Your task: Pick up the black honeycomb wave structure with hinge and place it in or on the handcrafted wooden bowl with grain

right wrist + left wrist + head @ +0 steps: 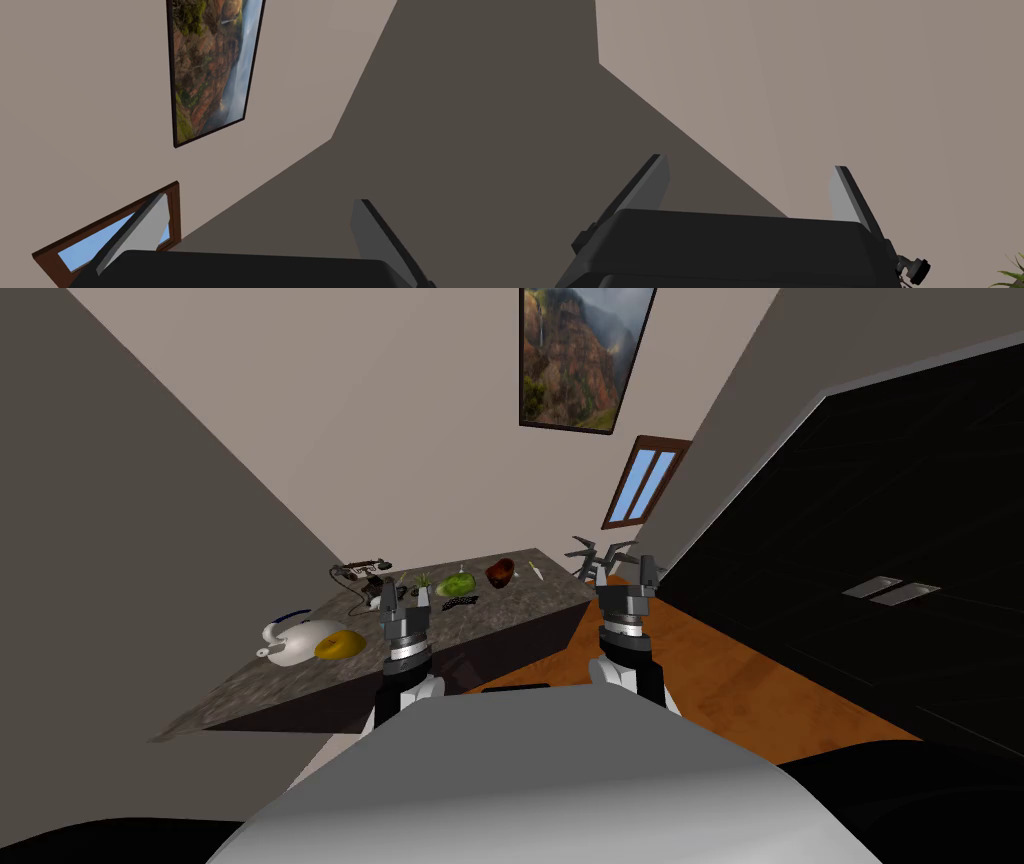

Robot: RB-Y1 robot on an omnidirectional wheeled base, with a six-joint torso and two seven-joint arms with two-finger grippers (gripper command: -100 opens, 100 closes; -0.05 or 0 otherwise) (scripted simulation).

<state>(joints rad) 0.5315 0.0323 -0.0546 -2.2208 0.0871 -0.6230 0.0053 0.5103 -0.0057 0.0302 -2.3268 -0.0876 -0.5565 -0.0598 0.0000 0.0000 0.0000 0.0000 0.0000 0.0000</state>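
Black honeycomb piece (pixel 460 603) lies flat on the speckled stone table (pixel 250 686), long axis left to right, nearer than the glossy reddish-brown bowl (pixel 500 572). Left claw (pixel 405 596) and right claw (pixel 626 573) are spread, empty.

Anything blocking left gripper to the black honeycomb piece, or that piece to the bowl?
Nothing visible between the left gripper and the black honeycomb piece on the table. Towards the brown bowl, a green object sits close beside the line, not squarely on it.
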